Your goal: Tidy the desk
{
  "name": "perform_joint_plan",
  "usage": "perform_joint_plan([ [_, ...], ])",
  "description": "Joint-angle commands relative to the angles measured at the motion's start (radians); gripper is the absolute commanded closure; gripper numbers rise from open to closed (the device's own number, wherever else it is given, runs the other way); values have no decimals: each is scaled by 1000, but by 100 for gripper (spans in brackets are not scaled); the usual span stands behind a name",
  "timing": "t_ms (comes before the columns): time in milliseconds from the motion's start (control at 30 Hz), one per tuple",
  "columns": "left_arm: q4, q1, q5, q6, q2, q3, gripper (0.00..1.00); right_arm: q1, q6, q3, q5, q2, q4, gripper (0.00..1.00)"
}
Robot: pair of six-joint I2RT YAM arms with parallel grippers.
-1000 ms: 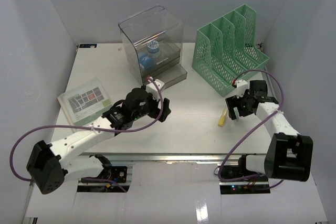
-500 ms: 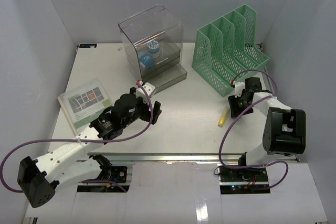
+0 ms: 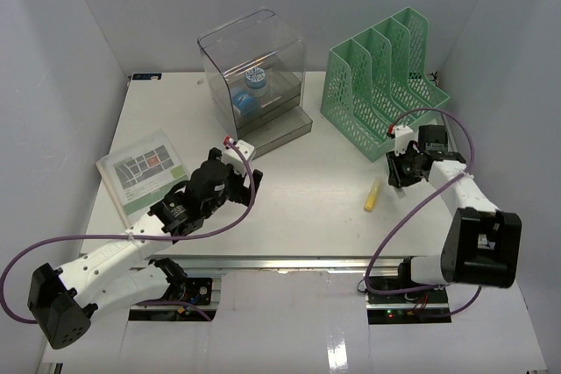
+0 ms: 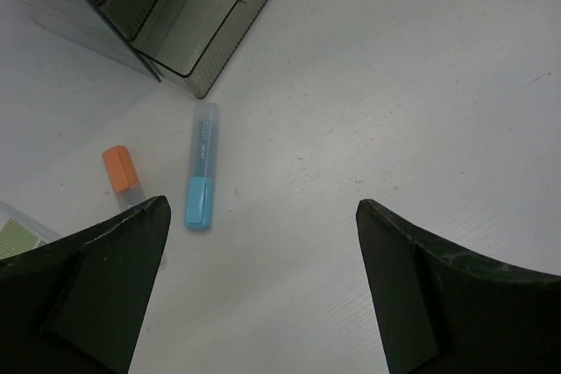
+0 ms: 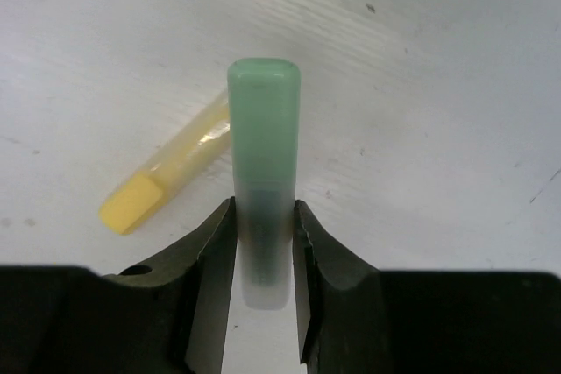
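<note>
Right wrist view: the right gripper [image 5: 263, 216] is clamped on the green highlighter [image 5: 263, 129], fingers pressing both sides of its pale barrel. The yellow highlighter [image 5: 166, 172] lies just beside it on the desk [image 3: 307, 216], the broad white top under both arms. These pens look light, stiff and slick, so a mid-barrel pinch seems safest. Meanwhile the left gripper [image 4: 261, 208] hangs wide apart over the blue highlighter [image 4: 200, 168] and the orange marker [image 4: 120, 170].
</note>
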State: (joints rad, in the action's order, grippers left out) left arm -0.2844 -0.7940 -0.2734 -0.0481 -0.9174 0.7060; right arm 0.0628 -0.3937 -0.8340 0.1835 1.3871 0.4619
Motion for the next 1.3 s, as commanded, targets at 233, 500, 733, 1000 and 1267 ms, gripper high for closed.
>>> perform_joint_plan([
  [233, -7, 3, -56, -15, -29, -36, 2, -566, -669, -230, 52, -40, -29, 90],
  [500, -81, 8, 35, -304, 146, -97, 2, -691, -898, -587, -127, 353, -155, 86],
  [733, -187, 13, 22, -568, 269, -108, 2, -729, -998, -754, -177, 543, -259, 81],
  [1000, -244, 15, 12, -679, 302, -124, 2, -770, -1029, -879, -204, 720, -332, 68],
  [1267, -265, 50, 0, -622, 210, -109, 2, -781, -982, -837, -248, 708, -347, 22],
])
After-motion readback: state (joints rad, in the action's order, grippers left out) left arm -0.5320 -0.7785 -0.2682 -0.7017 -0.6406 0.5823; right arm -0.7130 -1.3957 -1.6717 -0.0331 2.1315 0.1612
